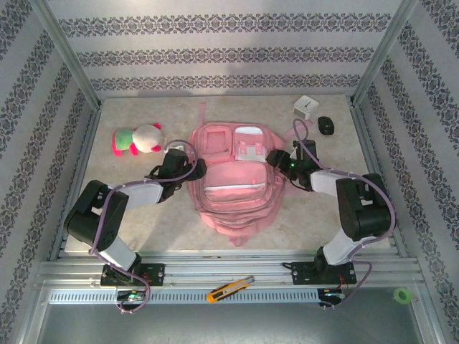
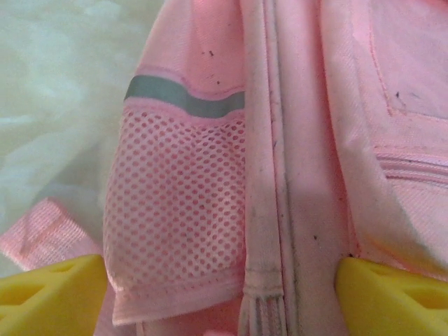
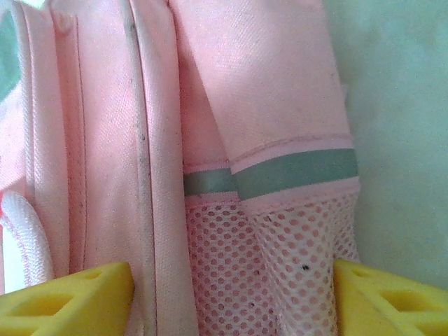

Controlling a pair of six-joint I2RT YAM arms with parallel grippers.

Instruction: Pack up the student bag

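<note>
The table (image 1: 154,226) is boxed in by patterned walls (image 1: 36,107) at left, right and back, with metal posts (image 1: 68,61) at the far corners and a rail (image 1: 229,271) along the near edge. Bare tabletop lies open on the near left and near right of the bag, and in a strip behind it. The student bag (image 1: 233,188) lies flat in the middle of the table, front side up. It is soft pink fabric with front pockets, pale zip lines and a small white patch near its far end. The left gripper (image 1: 188,165) is at the bag's left side. Its yellow fingers (image 2: 52,297) stand wide apart and hold nothing; between them lie a mesh side pocket (image 2: 175,217) with a grey band (image 2: 182,96) and a pink strap (image 2: 42,234). The right gripper (image 1: 277,156) is at the right side. Its jaws are also spread and grip nothing, with that side's mesh pocket (image 3: 280,269) between them. A pink-and-green plush toy (image 1: 136,140) lies near the left arm, apart from the bag. A white box (image 1: 305,106) and a small black object (image 1: 326,125) sit in the far right corner. A yellow utility knife (image 1: 229,289) rests on the near rail, a green ring (image 1: 401,294) far right.
</note>
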